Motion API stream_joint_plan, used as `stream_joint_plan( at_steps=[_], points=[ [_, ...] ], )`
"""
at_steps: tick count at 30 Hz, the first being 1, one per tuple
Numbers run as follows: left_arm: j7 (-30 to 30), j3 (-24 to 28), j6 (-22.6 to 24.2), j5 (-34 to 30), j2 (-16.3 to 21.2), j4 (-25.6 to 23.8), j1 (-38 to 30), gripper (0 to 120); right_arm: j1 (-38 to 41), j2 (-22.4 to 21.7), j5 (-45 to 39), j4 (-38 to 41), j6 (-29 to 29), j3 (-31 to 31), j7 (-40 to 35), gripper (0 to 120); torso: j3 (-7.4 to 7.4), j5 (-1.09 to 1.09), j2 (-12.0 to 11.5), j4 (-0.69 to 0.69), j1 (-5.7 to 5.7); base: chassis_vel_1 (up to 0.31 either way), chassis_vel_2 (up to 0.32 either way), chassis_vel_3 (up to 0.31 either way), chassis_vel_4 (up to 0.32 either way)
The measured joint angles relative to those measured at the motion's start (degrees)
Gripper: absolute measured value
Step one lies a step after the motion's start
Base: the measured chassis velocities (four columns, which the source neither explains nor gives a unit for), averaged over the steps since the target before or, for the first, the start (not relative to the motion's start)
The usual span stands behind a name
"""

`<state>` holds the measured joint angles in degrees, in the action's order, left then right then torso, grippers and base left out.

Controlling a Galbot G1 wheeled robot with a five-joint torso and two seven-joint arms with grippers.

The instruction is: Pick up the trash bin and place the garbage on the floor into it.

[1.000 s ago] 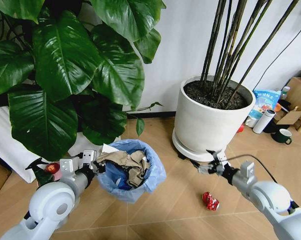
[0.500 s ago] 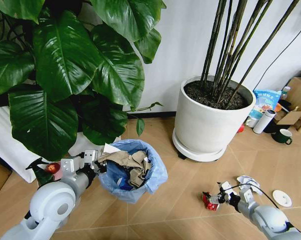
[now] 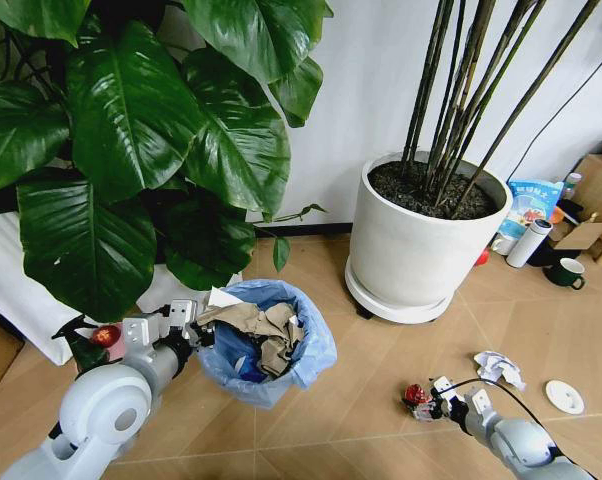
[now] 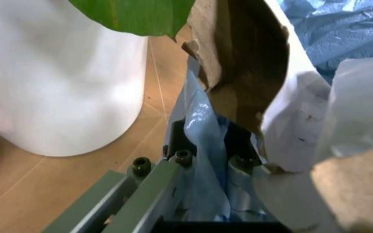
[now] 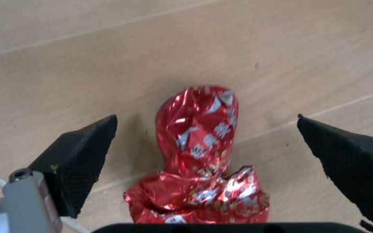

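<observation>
Jaws of the left gripper [image 3: 194, 331] pinch the trash bin [image 3: 266, 341] by its bag-lined rim, keeping it near the litter; the right gripper [image 5: 206, 160] straddles the red crushed foil wrapper [image 5: 203, 160] on the floor, spread wide to close around it.

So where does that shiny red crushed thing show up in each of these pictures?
Head view: the red crushed foil wrapper lies on the floor at lower right, just before the right pincer.
Right wrist view: wrapper centred between the open fingers.
Left wrist view: not in it.
Shared landmark: the wooden floor.
</observation>
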<state>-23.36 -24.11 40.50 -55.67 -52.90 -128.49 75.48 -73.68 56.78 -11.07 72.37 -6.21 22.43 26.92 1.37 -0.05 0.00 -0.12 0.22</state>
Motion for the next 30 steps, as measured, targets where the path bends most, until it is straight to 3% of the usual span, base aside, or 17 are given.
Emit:
stream_joint_plan(
  at_steps=[13,26,30],
  points=[
    [0.0,0.2,0.0,-0.1,-0.1,0.4,-0.4,0,2.0,1.4,1.4,-4.0,0.6,-1.0,-0.1,97,0.00,0.00,0.0,0.00,0.00,0.000,0.000,0.000,0.000],
    [0.0,0.1,-0.1,-0.2,-0.1,0.3,-0.6,0,4.1,2.4,2.3,-7.0,1.2,-1.7,0.7,49,0.00,-0.01,0.0,0.00,0.00,0.000,0.000,0.000,0.000],
    [0.0,0.0,-0.1,-0.2,0.0,0.2,-0.7,0,4.2,2.5,2.5,-7.2,1.3,-1.7,0.8,47,0.00,-0.01,0.0,-0.01,0.00,0.000,0.000,0.000,0.000]
  ],
)
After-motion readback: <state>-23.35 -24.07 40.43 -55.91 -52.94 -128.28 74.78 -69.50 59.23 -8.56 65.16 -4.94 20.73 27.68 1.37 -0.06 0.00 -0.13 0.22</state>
